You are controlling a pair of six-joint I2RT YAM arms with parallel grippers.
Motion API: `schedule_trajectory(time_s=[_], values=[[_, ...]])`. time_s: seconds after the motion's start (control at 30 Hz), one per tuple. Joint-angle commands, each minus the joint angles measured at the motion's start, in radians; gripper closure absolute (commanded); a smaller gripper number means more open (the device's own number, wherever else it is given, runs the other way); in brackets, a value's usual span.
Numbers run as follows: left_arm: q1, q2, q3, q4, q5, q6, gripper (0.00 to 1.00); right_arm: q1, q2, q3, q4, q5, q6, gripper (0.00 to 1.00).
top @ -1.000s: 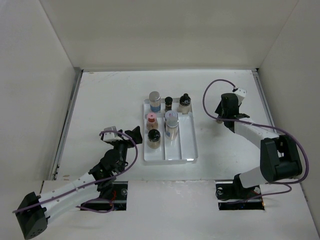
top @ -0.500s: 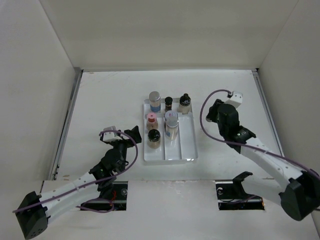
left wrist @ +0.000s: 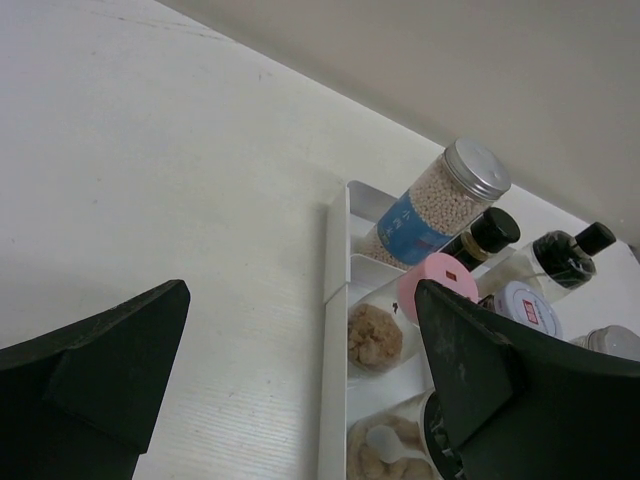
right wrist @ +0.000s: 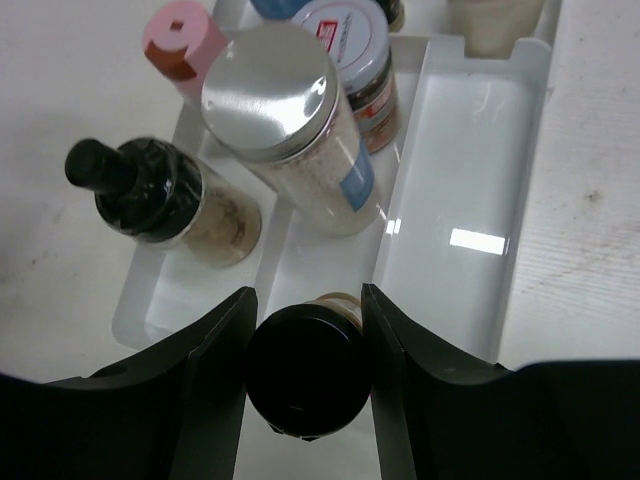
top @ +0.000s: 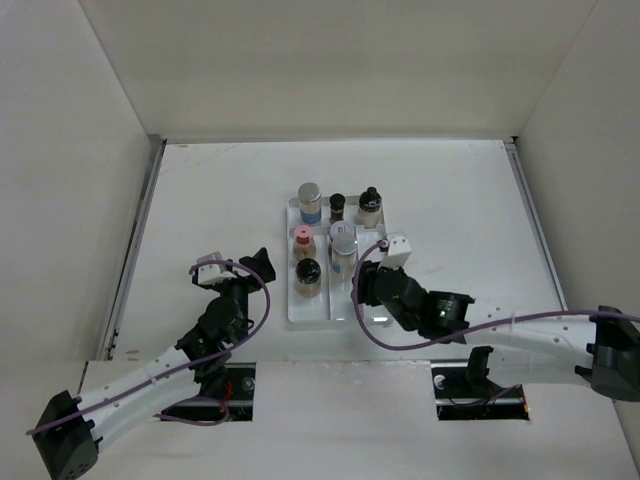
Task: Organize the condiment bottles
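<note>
Several condiment bottles stand in the white divided tray [top: 373, 262]: a grey-capped blue-labelled jar [top: 309, 202], two dark-capped ones [top: 337, 206] [top: 370, 207], a pink-lidded one [top: 301, 240], a grey-lidded jar [top: 343, 250] and a black-capped jar [top: 308, 275]. My right gripper [right wrist: 305, 370] is shut on a black-capped jar [right wrist: 303, 367], held over the tray's middle compartment [right wrist: 300, 260], just in front of the silver-lidded jar [right wrist: 290, 120]. My left gripper [left wrist: 300, 400] is open and empty at the tray's left wall [left wrist: 335, 300].
The tray's right compartment [right wrist: 470, 200] holds nothing at its near end. Enclosure walls stand to the left, right and back. The right arm [top: 480, 325] lies across the table in front of the tray, and the left arm [top: 215, 325] lies at the tray's left.
My right arm has swung from the right of the tray over to the tray's near end. My left gripper has shifted slightly to the left.
</note>
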Motion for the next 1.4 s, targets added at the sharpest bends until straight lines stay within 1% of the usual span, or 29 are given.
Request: schedule_trajectory(time_s=[0.0, 0.23, 0.37, 0.47, 0.57, 0.67, 0.73, 0.77, 0.83, 0.87, 0.9, 0.97, 1.07, 1.1, 1.17, 1.23, 1.37], values=[[0.009, -0.008, 0.014, 0.002, -0.010, -0.031, 0.00, 0.026, 0.072, 0.062, 0.066, 0.049, 0.030, 0.60], [0.043, 0.080, 0.043, -0.032, 0.011, -0.083, 0.00, 0.075, 0.273, 0.114, 0.139, 0.079, 0.020, 0.60], [0.055, 0.100, 0.062, -0.076, 0.019, -0.124, 0.00, 0.095, 0.325, 0.128, 0.152, 0.099, 0.019, 0.60], [0.073, 0.103, 0.073, -0.115, 0.048, -0.157, 0.00, 0.104, 0.350, 0.130, 0.153, 0.102, 0.031, 0.56], [0.095, 0.111, 0.097, -0.170, 0.074, -0.175, 0.00, 0.107, 0.362, 0.131, 0.149, 0.107, 0.040, 0.45], [0.115, 0.132, 0.146, -0.269, 0.067, -0.187, 0.00, 0.111, 0.321, 0.128, 0.133, 0.121, 0.031, 0.34], [0.130, 0.153, 0.175, -0.312, 0.074, -0.193, 0.00, 0.111, 0.250, 0.119, 0.114, 0.134, 0.026, 0.25], [0.138, 0.163, 0.189, -0.328, 0.079, -0.194, 0.00, 0.111, 0.208, 0.111, 0.106, 0.137, 0.019, 0.19], [0.149, 0.177, 0.217, -0.361, 0.091, -0.194, 0.00, 0.111, 0.097, 0.087, 0.103, 0.138, -0.007, 0.00], [0.155, 0.180, 0.229, -0.374, 0.097, -0.194, 0.00, 0.103, 0.045, 0.070, 0.112, 0.138, -0.019, 0.00], [0.158, 0.186, 0.241, -0.386, 0.103, -0.195, 0.00, 0.083, -0.009, 0.055, 0.118, 0.139, -0.030, 0.00], [0.161, 0.203, 0.270, -0.417, 0.109, -0.195, 0.00, -0.001, -0.112, 0.035, 0.136, 0.136, -0.061, 0.00], [0.159, 0.227, 0.327, -0.480, 0.122, -0.212, 0.00, -0.173, -0.190, 0.019, 0.204, 0.104, -0.099, 0.00], [0.156, 0.232, 0.341, -0.496, 0.123, -0.216, 0.00, -0.257, -0.199, 0.015, 0.242, 0.072, -0.102, 0.00], [0.152, 0.235, 0.372, -0.521, 0.123, -0.220, 0.00, -0.374, -0.192, 0.006, 0.284, 0.020, -0.098, 0.00], [0.147, 0.236, 0.396, -0.542, 0.123, -0.220, 0.00, -0.461, -0.157, -0.019, 0.320, -0.022, -0.080, 0.00], [0.138, 0.249, 0.447, -0.569, 0.128, -0.215, 0.00, -0.526, -0.057, -0.093, 0.377, -0.051, -0.058, 0.00]])
